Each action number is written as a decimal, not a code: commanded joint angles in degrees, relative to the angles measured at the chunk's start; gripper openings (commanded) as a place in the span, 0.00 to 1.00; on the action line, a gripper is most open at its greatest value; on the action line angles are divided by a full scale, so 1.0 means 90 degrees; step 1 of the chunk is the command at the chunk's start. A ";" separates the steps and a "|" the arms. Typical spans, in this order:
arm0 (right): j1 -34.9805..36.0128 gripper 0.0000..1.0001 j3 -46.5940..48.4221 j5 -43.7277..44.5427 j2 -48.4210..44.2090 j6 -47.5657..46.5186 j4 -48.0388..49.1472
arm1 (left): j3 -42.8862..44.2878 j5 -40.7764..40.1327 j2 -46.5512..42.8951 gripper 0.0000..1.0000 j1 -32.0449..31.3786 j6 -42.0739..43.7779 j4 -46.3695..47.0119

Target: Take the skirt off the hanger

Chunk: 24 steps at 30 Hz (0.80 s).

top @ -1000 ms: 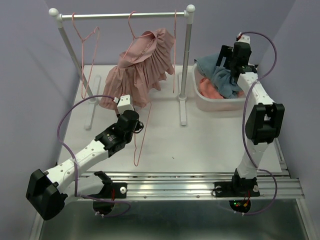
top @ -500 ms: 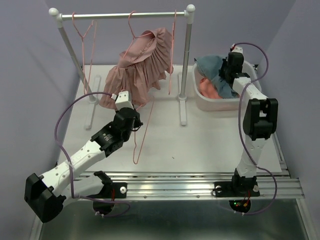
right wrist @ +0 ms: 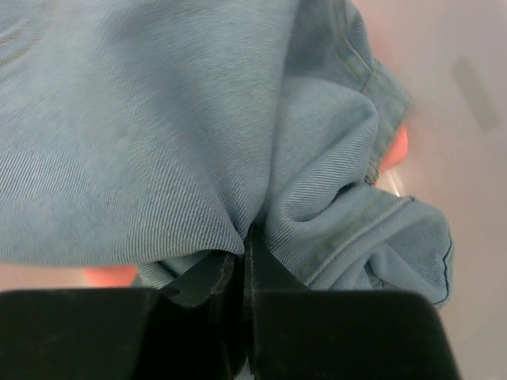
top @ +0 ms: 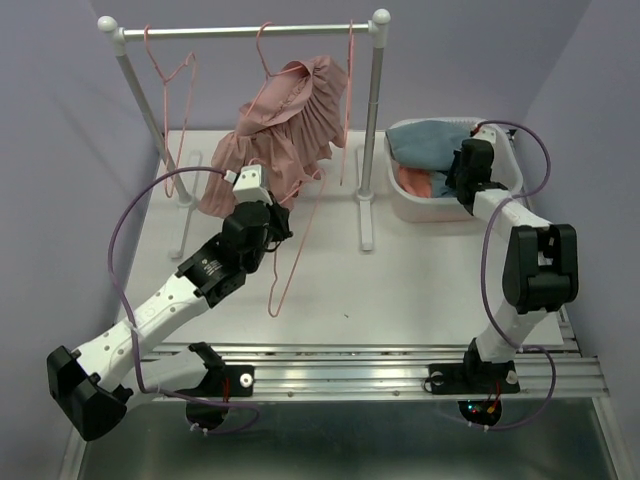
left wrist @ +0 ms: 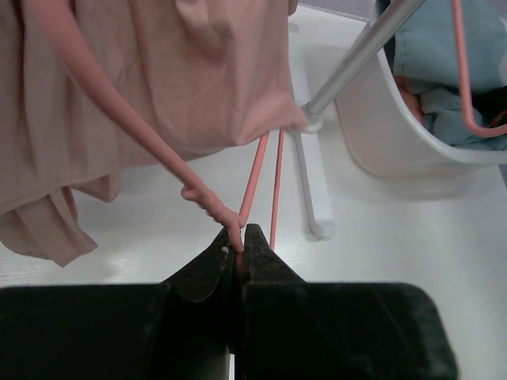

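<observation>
The pink pleated skirt (top: pixel 280 135) hangs bunched below the rack rod (top: pixel 250 31), and it fills the upper left of the left wrist view (left wrist: pixel 158 79). A pink wire hanger (top: pixel 283 270) runs from under the skirt down towards the table. My left gripper (top: pixel 268 215) is shut on that hanger at its twisted neck (left wrist: pixel 207 203), just below the skirt's hem. My right gripper (top: pixel 465 175) is inside the white bin (top: pixel 440 210). Its jaws are shut, with the tips (right wrist: pixel 245 245) pressed into blue denim cloth (right wrist: pixel 158 119).
Pink hangers without clothes hang at the rod's left end (top: pixel 175 75) and by the right post (top: pixel 350 100). The rack's right post (top: pixel 372 120) and its foot (top: pixel 366 225) stand between the skirt and the bin. Blue and orange clothes (top: pixel 430 140) lie in the bin.
My left gripper has moved up towards the rack with the hanger in it. My right gripper has shut and dropped lower into the bin, onto the blue cloth.
</observation>
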 commanded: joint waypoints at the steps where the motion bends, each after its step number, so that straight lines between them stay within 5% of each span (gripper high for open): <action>1: -0.0020 0.01 0.0112 0.0904 0.0746 0.0299 -0.0053 | 0.0663 -0.0373 0.0117 0.00 -0.0058 0.0239 0.0371; 7: -0.0166 0.05 0.0874 0.0681 0.1773 0.0300 -0.0786 | 0.1463 -0.0511 0.0566 0.00 -0.0068 0.0658 0.0459; 9: -0.0166 0.24 0.0845 0.0584 0.1608 0.0291 -0.0738 | 0.1707 -0.0530 0.0790 0.00 -0.0068 0.0922 0.0507; 11: -0.0166 0.69 0.0845 0.0515 0.1277 0.0155 -0.0689 | 0.2069 -0.0589 0.1024 0.00 -0.0078 0.1185 0.0546; 15: -0.0166 0.99 0.0894 0.0320 0.0573 0.0056 -0.0718 | 0.2557 -0.0589 0.1318 0.00 -0.0087 0.1498 0.0595; 24: -0.0166 1.00 0.0826 -0.0275 -0.0804 0.0290 -0.1030 | 0.3797 -0.0960 0.2147 0.00 -0.0097 0.2797 0.0712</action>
